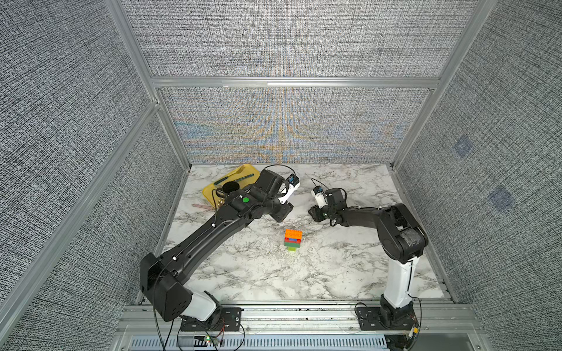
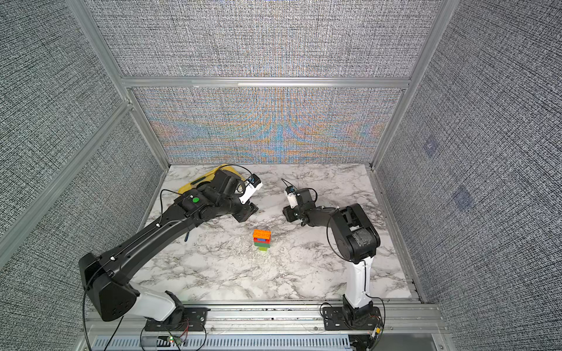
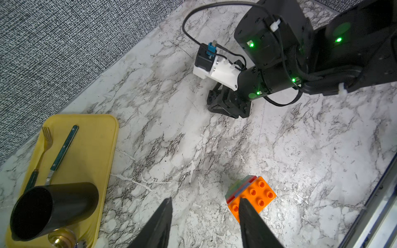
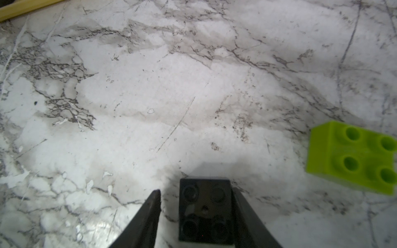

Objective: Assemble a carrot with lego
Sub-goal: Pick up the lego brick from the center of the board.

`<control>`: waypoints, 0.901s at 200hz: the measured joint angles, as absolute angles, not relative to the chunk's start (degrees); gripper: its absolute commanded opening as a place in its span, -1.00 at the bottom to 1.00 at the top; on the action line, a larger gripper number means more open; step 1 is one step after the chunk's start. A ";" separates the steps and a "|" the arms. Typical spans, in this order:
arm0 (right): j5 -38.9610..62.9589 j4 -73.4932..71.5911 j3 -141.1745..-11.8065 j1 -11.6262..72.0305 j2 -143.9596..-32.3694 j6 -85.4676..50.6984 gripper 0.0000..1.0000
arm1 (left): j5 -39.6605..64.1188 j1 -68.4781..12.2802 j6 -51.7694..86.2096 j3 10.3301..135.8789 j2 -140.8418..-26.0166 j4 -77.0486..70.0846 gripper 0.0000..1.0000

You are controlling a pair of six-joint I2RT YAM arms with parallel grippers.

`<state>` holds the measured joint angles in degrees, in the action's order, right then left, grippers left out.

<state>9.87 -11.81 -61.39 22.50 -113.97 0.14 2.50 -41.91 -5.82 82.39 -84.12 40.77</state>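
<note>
The right gripper (image 4: 196, 190) straddled the black brick (image 4: 205, 210), jaws not yet clamped on it, probably to add it as the carrot's (image 1: 293, 240) end. The left gripper (image 3: 205, 198) hung released and empty near the carrot, which stood upright in the middle of the table (image 1: 243, 273).

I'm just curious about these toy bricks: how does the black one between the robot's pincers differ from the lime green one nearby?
Colour: the black brick is dark; the lime brick is bright green. Place: the black brick sits between the fingers of the right end effector, while the lime brick lies apart, touched by nothing. Shared: both are square, four-studded, studs up on the marble table.
</note>
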 measured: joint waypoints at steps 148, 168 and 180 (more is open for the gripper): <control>9.47 -9.26 -52.40 21.98 -97.69 -1.21 -0.65 | -1.41 -41.08 -1.08 74.52 -79.44 39.59 0.05; 11.94 -8.27 -49.84 22.02 -89.30 -0.97 -0.64 | -1.54 -40.47 2.98 71.00 -76.53 39.24 0.25; 14.15 -6.42 -48.14 22.57 -84.14 0.19 -0.62 | -1.43 -40.18 5.45 68.99 -74.83 38.89 0.45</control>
<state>14.15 -6.42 -48.14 22.57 -84.14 0.19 -1.43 -40.18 5.45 68.99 -74.83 38.89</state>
